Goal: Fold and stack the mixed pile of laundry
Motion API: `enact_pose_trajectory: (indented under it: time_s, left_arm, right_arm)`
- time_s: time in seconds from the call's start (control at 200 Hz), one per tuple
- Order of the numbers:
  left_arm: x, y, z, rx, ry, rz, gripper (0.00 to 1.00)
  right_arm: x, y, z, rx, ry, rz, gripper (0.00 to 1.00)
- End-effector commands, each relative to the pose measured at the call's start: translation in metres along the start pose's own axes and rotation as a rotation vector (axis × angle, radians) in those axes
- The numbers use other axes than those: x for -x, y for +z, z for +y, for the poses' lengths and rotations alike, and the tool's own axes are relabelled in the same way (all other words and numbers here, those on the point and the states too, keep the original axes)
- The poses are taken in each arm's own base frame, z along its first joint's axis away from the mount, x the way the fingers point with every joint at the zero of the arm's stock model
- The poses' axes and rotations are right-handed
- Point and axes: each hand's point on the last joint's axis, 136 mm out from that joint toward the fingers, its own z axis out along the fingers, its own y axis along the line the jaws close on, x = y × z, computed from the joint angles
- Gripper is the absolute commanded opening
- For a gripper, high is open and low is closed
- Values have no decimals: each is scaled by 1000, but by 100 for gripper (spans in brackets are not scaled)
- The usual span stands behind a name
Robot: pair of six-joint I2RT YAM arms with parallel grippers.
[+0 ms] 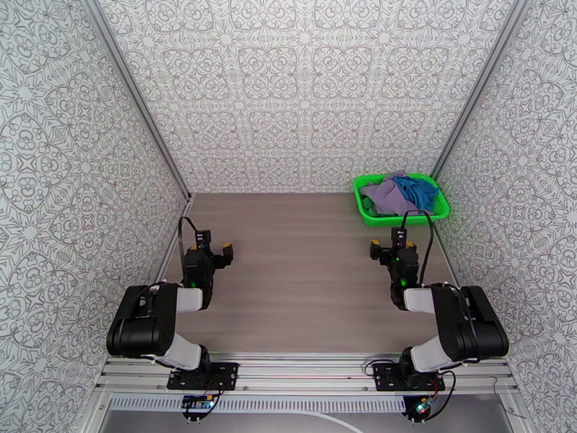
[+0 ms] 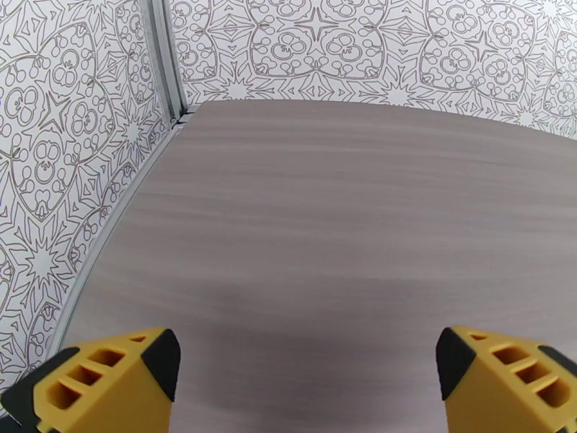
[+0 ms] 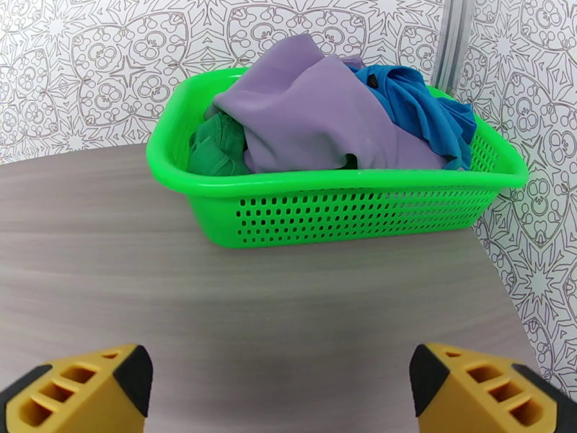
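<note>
A bright green mesh basket (image 1: pixel 441 211) (image 3: pixel 346 211) stands at the table's back right corner. In it lie a lavender-grey garment (image 1: pixel 386 194) (image 3: pixel 317 117) on top, a bright blue garment (image 1: pixel 419 190) (image 3: pixel 418 102) at the right, and a dark green garment (image 1: pixel 368 204) (image 3: pixel 216 146) at the left, partly buried. My right gripper (image 1: pixel 393 249) (image 3: pixel 278 384) hangs open over bare table just in front of the basket, nothing between its yellow fingers (image 3: pixel 79 391). Across the table, my left gripper (image 1: pixel 211 251) (image 2: pixel 306 377) is also open over bare wood.
The wood-grain table (image 1: pixel 296 268) is walled on three sides by patterned panels (image 1: pixel 303 88). Both arm bases (image 1: pixel 148 326) sit at the near edge on a metal rail (image 1: pixel 303 373). The basket stands close to the right wall.
</note>
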Motion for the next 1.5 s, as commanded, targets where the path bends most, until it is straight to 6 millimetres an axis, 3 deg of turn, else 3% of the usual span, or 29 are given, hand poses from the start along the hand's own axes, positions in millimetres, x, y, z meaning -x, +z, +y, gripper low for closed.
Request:
enact_pose_trajectory:
  time_s: [0.0, 1.175, 1.265, 1.325, 1.43, 1.495]
  left_arm:
    - [6, 1, 0, 11, 25, -14, 99]
    - [6, 1, 2, -3, 5, -15, 99]
    - [33, -13, 7, 93, 27, -45, 99]
    - [62, -28, 10, 176, 35, -53, 99]
    - [109, -52, 18, 267, -101, 9, 99]
    - [120, -61, 14, 255, -188, 89, 99]
  right_arm:
    - [-3, -4, -1, -7, 12, 3, 99]
    - [-3, -4, 0, -3, 11, 2, 99]
    - [17, -17, 16, 88, -32, -15, 99]
    - [43, -29, 6, 23, 21, 48, 99]
    - [96, -49, -6, -37, 69, 142, 99]
    - [123, -54, -6, -41, 81, 210, 99]
